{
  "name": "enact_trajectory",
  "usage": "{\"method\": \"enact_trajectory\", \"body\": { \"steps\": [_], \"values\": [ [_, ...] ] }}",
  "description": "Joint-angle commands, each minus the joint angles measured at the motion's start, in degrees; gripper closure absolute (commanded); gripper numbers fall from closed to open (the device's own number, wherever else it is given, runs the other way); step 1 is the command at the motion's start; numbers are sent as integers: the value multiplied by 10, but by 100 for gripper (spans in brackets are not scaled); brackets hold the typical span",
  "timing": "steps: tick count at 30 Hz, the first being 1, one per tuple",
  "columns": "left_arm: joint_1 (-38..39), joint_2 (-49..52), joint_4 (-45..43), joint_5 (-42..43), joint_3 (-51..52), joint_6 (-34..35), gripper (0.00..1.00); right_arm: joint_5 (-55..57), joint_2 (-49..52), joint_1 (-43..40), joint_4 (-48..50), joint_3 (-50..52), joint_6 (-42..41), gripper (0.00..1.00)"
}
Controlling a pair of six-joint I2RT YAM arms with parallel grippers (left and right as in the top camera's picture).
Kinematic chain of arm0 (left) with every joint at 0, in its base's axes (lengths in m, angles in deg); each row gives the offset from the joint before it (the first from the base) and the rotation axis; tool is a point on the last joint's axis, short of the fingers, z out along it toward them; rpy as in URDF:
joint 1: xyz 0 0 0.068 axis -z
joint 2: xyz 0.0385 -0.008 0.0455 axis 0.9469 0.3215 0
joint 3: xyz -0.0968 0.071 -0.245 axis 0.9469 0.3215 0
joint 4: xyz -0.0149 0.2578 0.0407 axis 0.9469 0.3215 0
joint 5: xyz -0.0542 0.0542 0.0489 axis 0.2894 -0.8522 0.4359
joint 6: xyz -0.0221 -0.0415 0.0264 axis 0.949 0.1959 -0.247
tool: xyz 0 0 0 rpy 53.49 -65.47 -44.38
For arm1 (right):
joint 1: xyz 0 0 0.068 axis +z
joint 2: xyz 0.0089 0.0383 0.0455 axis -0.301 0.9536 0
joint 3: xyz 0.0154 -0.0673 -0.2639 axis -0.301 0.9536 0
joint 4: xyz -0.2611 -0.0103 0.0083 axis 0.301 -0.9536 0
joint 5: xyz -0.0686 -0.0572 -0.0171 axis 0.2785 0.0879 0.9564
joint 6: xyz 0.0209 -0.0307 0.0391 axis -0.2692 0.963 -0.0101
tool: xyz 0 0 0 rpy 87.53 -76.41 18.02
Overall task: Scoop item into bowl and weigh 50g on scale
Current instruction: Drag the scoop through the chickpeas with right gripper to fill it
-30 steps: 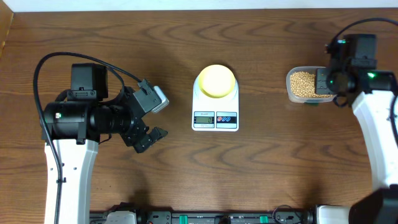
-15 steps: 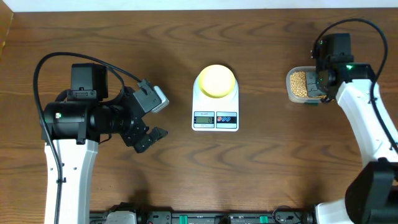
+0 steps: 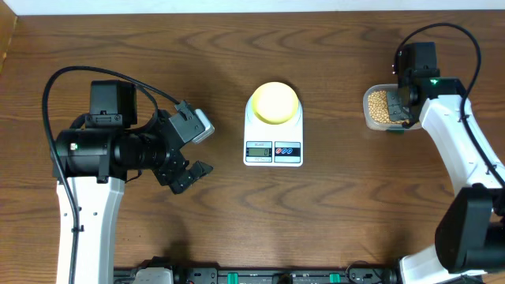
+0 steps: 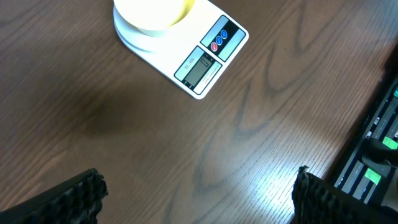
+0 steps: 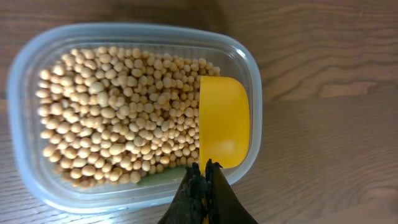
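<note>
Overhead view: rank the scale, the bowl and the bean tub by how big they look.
1. scale, clearly largest.
2. bowl and tub look about alike; the tub is partly covered, so I won't rank them.

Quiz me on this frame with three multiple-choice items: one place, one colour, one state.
1. Where is the bowl?
A) on the scale
B) beside it, on the wood
C) behind it, on the wood

2. What colour is the scoop lying in the tub?
A) red
B) yellow
C) blue

3. The left gripper is:
A) shut on the bowl
B) shut on the scoop
C) open and empty

Answers:
1 A: the overhead view shows the bowl sitting on the scale's round top.
2 B: the right wrist view shows a bright yellow scoop.
3 C: the left wrist view shows its fingers wide apart with only bare wood between them.
</note>
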Motion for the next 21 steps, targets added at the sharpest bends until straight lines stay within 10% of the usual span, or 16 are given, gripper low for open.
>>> {"method": "enact_trajectory", "body": {
  "steps": [1, 21],
  "values": [
    [0, -2, 2, 9, 1, -9, 2, 18, 24, 4, 1, -3, 9, 99],
    [0, -2, 2, 9, 1, -9, 2, -102, 64, -8, 1, -10, -17, 99]
  ]
}}
